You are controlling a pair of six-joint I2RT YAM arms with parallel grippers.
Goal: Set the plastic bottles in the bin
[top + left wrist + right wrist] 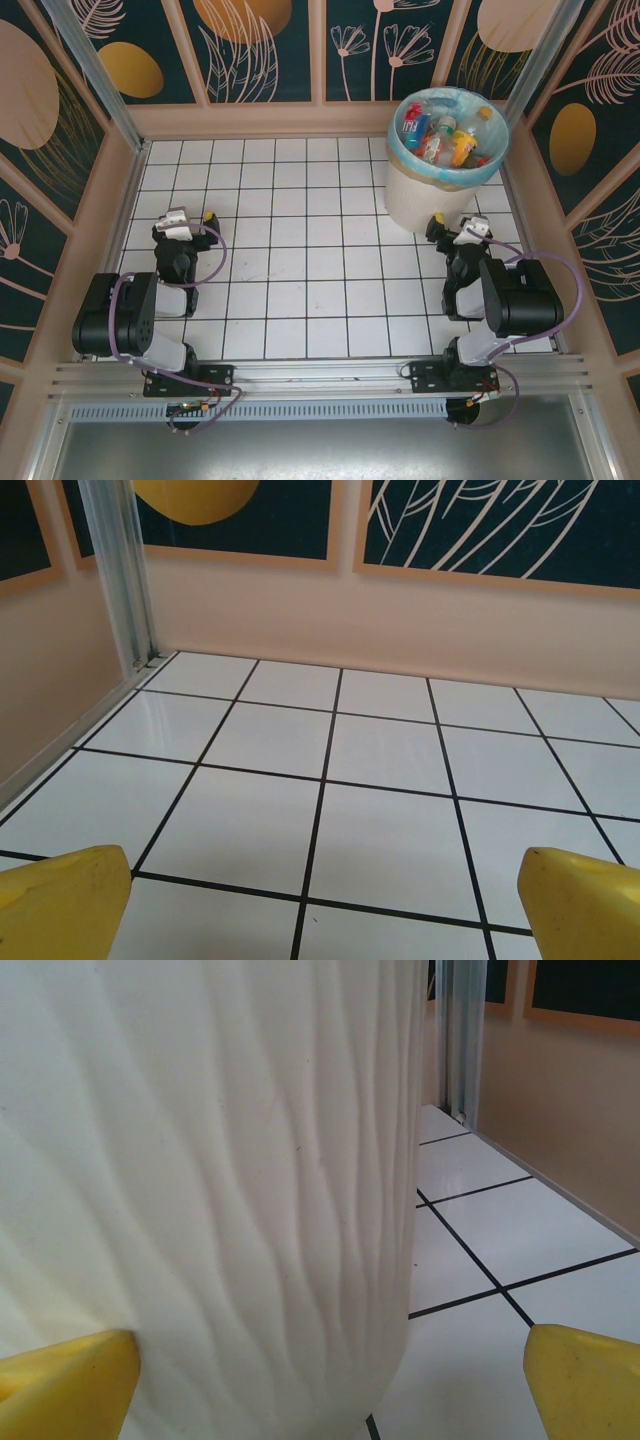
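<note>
Left of bin (420, 200), open tiled floor (300, 230)

Looking down from above, the plastic bottles (447, 133) lie heaped in the bin (420, 200). They overlap and are too small for me to count or to read a label. The lower ones are buried under the upper ones and the folds of the blue bag (413, 160). The right gripper (438, 222) sits so close to the bin's foot that I cannot tell whether they touch.

At the right wrist, the bin's wall runs off the top, left and bottom edges, and the yellow fingertips (585, 1380) are cut by the lower edge. The left gripper (322, 905) has its fingertips (65, 905) cropped likewise at the bottom corners.
</note>
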